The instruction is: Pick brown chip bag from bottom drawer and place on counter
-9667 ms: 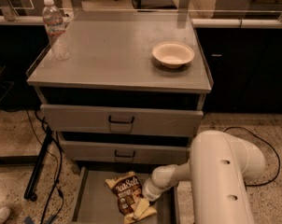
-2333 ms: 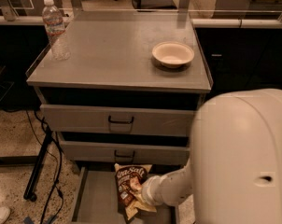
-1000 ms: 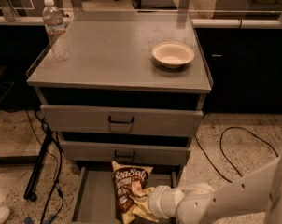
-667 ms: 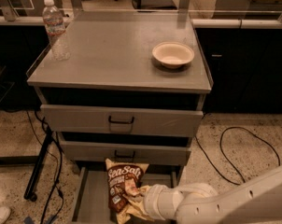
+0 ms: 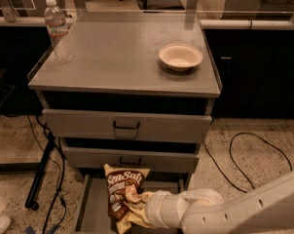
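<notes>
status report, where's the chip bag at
Arm low, gripper at bottom drawer, shut on brown chip bag. Bag upright, not yet on counter. Counter holds bowl, water bottle.

White arm enters from lower right, extending leftward low in the view; its cylindrical wrist ends at the tool, low centre, clamped on the brown chip bag.

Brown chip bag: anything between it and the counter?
Nothing visible. The gripper holds the dark brown chip bag below the front edge of the flat grey counter; the white bowl and clear plastic bottle stand aside.
</notes>
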### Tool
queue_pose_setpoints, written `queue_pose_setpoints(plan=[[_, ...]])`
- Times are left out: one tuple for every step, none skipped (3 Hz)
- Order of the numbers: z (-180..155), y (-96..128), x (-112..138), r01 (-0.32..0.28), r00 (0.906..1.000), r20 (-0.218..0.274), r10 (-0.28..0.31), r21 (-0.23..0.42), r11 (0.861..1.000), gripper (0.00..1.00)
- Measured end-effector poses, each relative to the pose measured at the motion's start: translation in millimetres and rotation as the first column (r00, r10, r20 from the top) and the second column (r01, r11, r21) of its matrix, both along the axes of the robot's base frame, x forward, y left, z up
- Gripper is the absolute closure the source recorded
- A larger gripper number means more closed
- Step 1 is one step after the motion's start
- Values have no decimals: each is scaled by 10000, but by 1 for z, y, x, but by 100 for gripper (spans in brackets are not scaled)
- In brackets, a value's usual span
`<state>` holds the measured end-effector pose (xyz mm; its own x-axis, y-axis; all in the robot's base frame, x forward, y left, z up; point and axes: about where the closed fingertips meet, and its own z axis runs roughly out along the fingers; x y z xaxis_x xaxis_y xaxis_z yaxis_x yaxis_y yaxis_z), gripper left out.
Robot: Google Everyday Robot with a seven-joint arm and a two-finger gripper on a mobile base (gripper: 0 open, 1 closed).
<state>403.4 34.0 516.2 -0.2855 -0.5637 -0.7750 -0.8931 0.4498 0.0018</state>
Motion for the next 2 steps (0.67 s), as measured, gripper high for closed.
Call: queue_pose_setpoints(plan=[[28,19,-1,-487,9980,440,462,580,9971,100],[61,26,-2,-946,9911,1027,844,994,9905,100]])
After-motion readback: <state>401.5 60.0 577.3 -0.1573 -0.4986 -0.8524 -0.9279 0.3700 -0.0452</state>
